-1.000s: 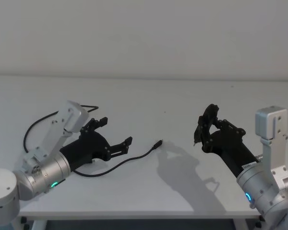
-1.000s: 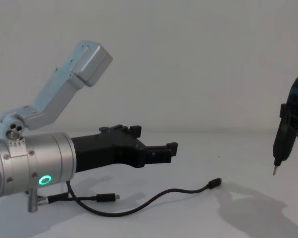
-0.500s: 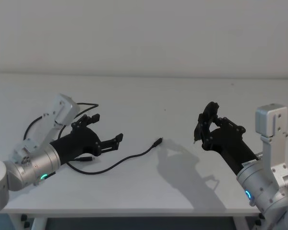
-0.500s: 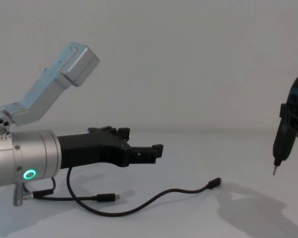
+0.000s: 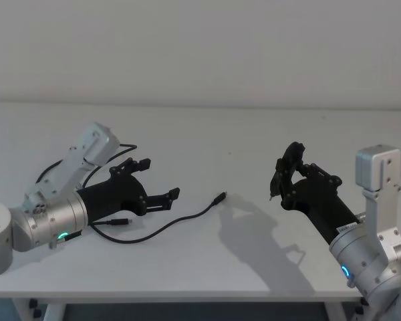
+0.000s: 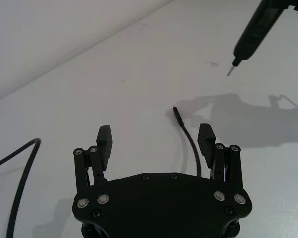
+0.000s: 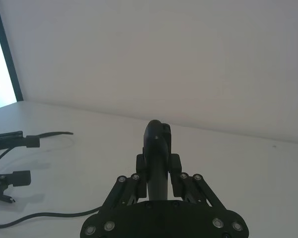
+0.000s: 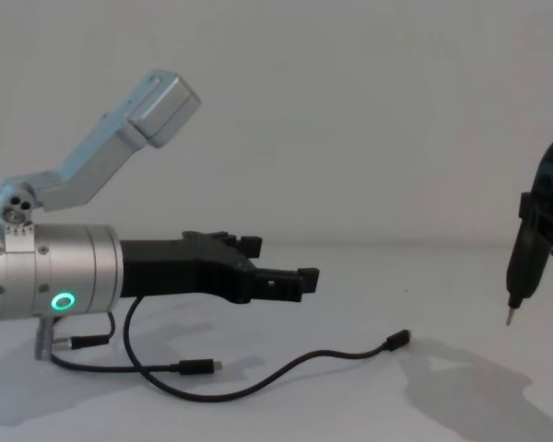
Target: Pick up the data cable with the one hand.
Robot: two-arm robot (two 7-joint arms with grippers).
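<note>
The data cable (image 5: 199, 215) lies in loose loops on the white table (image 5: 254, 140). One plug (image 5: 219, 198) points toward the middle, the other plug (image 8: 203, 366) rests under my left arm. My left gripper (image 5: 159, 178), the black two-fingered hand on the silver cylinder with the green ring, hovers open above the cable's left stretch without touching it. From the left wrist the cable (image 6: 191, 144) runs just inside one finger (image 6: 206, 134). My right gripper (image 5: 291, 172) stays raised at the right, shut on a dark pointed tool (image 8: 525, 258).
The table's front edge (image 5: 187, 294) runs close below both arms. A plain wall (image 5: 200, 53) stands behind the table. The cable's far loop (image 5: 123, 147) curls behind my left arm's silver link (image 5: 87, 150).
My left arm drew back to the left half a second ago, then came forward and up again, its open gripper back over the cable. The cable and the right arm have not moved.
</note>
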